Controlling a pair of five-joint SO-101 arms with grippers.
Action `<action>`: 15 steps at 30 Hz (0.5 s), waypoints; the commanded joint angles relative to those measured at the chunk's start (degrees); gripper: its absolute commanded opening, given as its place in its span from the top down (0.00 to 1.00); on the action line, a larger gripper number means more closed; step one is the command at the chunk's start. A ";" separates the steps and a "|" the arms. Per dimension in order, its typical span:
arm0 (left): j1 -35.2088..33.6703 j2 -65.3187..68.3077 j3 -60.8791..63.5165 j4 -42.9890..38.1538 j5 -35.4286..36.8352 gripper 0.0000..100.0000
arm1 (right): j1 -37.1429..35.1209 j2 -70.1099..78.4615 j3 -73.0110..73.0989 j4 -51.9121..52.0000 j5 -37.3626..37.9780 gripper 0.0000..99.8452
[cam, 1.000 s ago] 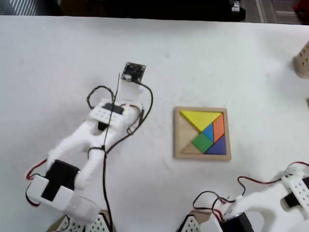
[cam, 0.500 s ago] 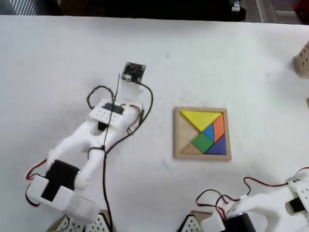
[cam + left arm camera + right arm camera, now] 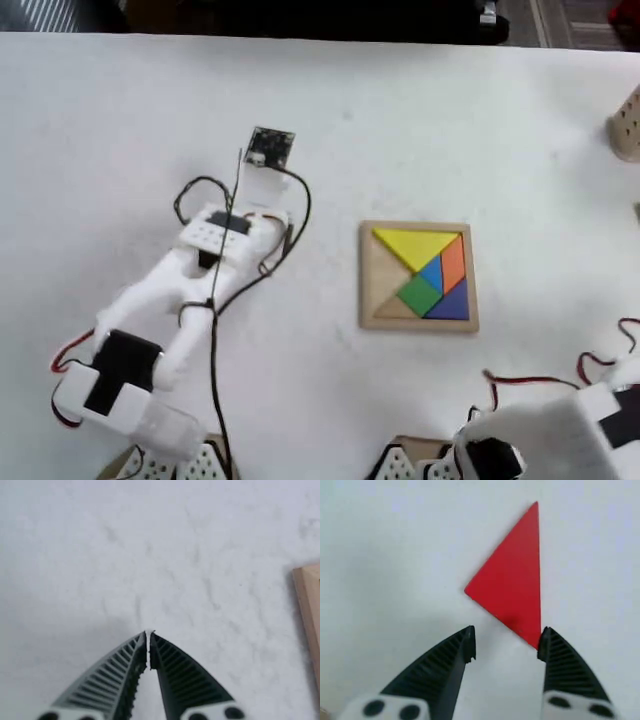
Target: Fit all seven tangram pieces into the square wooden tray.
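The left gripper [image 3: 149, 636] is hovering over the table [image 3: 100, 555] with fingers pressed together, the square wooden tray [image 3: 372, 290] lying apart beside it, holding six coloured pieces [image 3: 418, 248]. The right gripper [image 3: 506, 642] is standing spread open, the red triangle [image 3: 512, 587] lying just ahead of its fingertips

Tray [image 3: 312, 597] cut by frame edge, right arm [image 3: 545, 442] partly cropped

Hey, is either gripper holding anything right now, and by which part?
Nothing is held. The left gripper is shut on nothing over the table; the right gripper is open, with the red triangle lying flat just ahead of it.
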 commanded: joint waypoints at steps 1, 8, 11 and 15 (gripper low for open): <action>-0.57 0.04 -1.93 -1.32 1.58 0.96 | -0.57 4.44 -10.02 1.63 0.88 0.77; -0.57 0.04 -2.02 -1.32 1.58 0.96 | -1.36 10.51 -12.48 1.80 0.88 0.73; -0.57 0.04 -2.02 -1.32 1.58 0.96 | -1.45 11.65 -12.48 1.80 0.97 0.72; -0.57 0.04 -2.02 -1.32 1.58 0.96 | -2.07 11.82 -12.40 2.33 5.71 0.72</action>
